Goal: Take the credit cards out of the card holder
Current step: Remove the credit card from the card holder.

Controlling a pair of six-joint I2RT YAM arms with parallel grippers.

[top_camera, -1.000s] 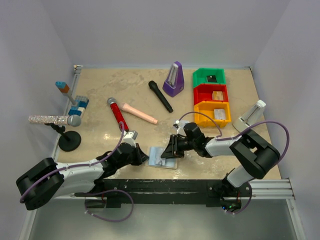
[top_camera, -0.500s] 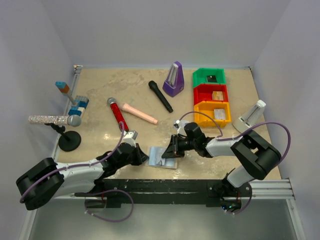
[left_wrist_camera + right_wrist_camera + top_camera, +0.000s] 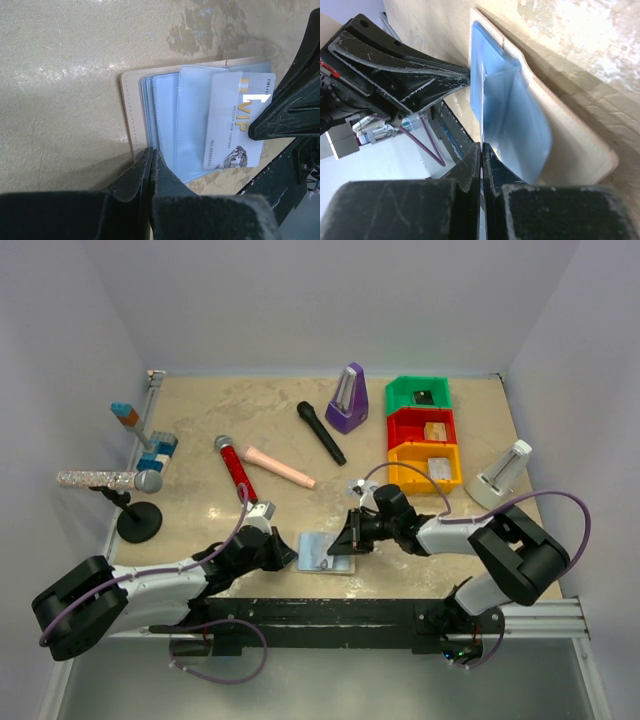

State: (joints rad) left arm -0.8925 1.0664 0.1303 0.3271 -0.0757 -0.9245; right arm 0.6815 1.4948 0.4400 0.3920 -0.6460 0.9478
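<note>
Near the front edge of the bench [image 3: 200,415], between the two arms, the card holder [image 3: 322,558] lies open and flat with its pale blue sleeves facing up.

Left pincer [image 3: 287,553]: fingers pressed together on the holder's edge nearest that arm, clamping the tan cover and the sleeve ends. It appears to serve as the anchor.

Right pincer [image 3: 347,540]: comes in from the opposite side. Its fingers are closed, with no gap showing in its own wrist view. The tips sit on the long outer edge of a white VIP card [image 3: 232,125], apparently pinching it edge-on.

Card position: most of its printed face shows bare, lying over the sleeves on the half of the holder toward the right pincer. Its long axis runs parallel to the sleeve folds. I cannot tell whether its inner long edge is tucked in a sleeve.

Key relation: the card lies directly in front of the right pincer and on the far side of the holder from the left pincer, so the right arm is the nearer one. My judgement is that the pull should go sideways, across the card's short axis and away from the left clamp. The holder would then be kept down while the card slides clear.

No other credit cards can be made out in the sleeves; they look clear and blue.
</note>
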